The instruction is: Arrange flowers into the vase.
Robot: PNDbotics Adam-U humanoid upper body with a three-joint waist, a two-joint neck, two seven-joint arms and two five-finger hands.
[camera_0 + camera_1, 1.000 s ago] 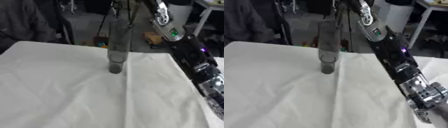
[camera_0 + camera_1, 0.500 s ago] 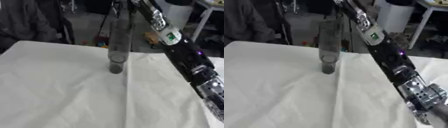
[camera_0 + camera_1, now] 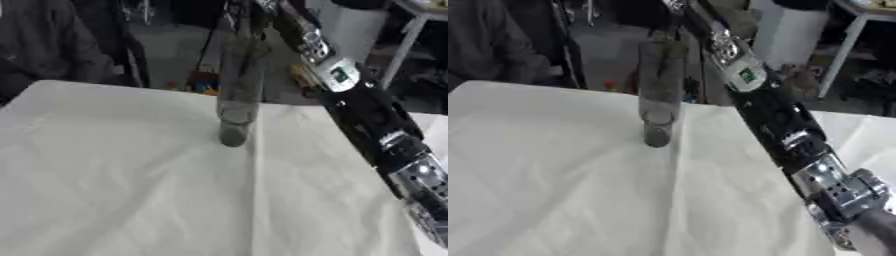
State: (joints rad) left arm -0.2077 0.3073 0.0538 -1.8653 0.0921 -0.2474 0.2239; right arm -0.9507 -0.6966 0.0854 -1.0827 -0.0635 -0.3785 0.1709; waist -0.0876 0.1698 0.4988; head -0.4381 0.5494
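Observation:
A tall clear glass vase (image 3: 238,95) stands upright on the white cloth (image 3: 105,185) near the table's far edge. It looks dark grey in its lower part. My right arm (image 3: 367,110) rises from the lower right and slants up to the left, ending above the vase's mouth at the top edge. Only the wrist end of the right hand (image 3: 682,7) shows there, and what it holds is hidden. Thin dark lines run down toward the vase's mouth; I cannot tell whether they are stems. No flower head shows. My left hand is out of view.
The cloth has a crease down the middle (image 3: 255,200). Beyond the far edge a person in dark clothes (image 3: 44,45) sits at the left. A white bin (image 3: 789,30) and a table leg (image 3: 401,50) stand at the back right. Small coloured things (image 3: 203,82) lie on the floor.
The upper end of my right arm has swung to the left, closer over the vase's mouth. The vase has stayed in place.

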